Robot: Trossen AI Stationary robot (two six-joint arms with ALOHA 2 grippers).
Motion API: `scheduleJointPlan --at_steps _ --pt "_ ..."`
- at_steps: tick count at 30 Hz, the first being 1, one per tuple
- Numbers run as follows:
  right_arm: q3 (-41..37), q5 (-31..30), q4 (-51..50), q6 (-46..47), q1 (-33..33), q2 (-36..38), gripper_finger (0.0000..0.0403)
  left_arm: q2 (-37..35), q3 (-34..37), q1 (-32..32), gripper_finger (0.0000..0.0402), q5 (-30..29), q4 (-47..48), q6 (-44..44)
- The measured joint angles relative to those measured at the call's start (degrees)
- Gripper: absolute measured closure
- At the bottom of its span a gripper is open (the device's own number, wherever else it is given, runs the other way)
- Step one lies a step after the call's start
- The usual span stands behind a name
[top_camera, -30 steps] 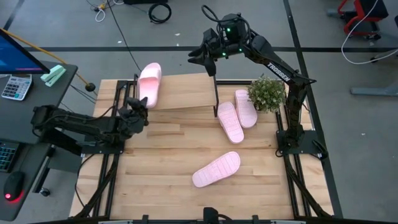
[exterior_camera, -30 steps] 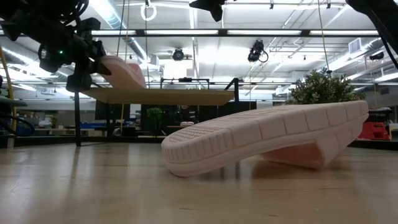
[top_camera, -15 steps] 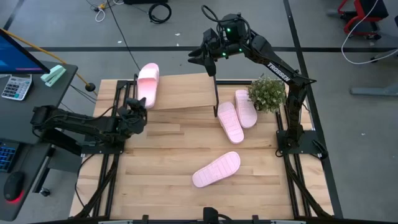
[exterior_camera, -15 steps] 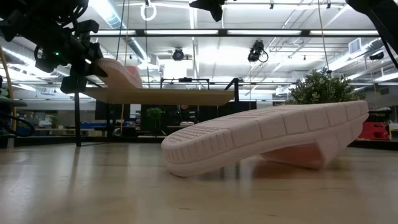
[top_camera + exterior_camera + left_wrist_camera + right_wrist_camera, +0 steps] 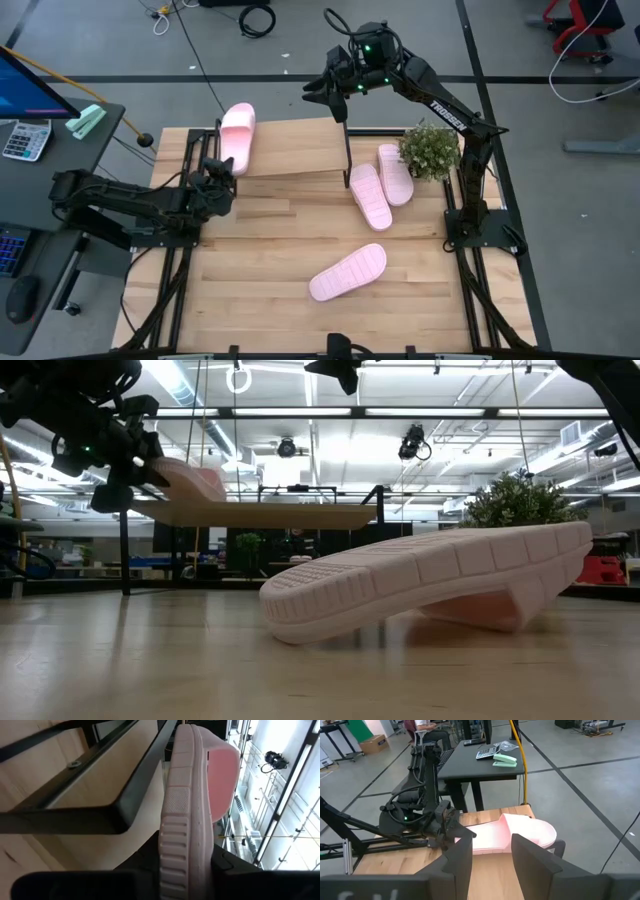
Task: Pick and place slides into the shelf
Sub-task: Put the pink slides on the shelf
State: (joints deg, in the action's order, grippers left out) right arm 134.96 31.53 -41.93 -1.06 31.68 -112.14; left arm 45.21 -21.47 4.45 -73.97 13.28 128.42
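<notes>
One pink slide (image 5: 237,137) sits on the shelf (image 5: 290,150) at its left end, two slides (image 5: 380,185) lie side by side beside it, fourth one (image 5: 348,272) sits out front.

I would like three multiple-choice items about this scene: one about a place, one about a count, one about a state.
1. Where is the slide held by the left end effector?
A. on the shelf's left end
B. beside the plant
C. on the floor

2. How many slides lie on the table, off the shelf?
A. one
B. three
C. five

3. How is the right end effector?
A. shut on a slide
B. open, holding nothing
C. pressed on the table

Answers:
1 A: the left end effector grips the slide resting on the shelf.
2 B: the pair by the plant, plus the front slide.
3 B: the right end effector hovers above, its fingers apart.
</notes>
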Motion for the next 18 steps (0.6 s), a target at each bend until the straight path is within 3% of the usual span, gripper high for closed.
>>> scheduleJointPlan --at_steps 18 --pt "0.0 0.0 0.0 0.1 0.0 0.0 0.0261 -2.9 0.0 0.9 0.0220 -0.2 0.5 -0.7"
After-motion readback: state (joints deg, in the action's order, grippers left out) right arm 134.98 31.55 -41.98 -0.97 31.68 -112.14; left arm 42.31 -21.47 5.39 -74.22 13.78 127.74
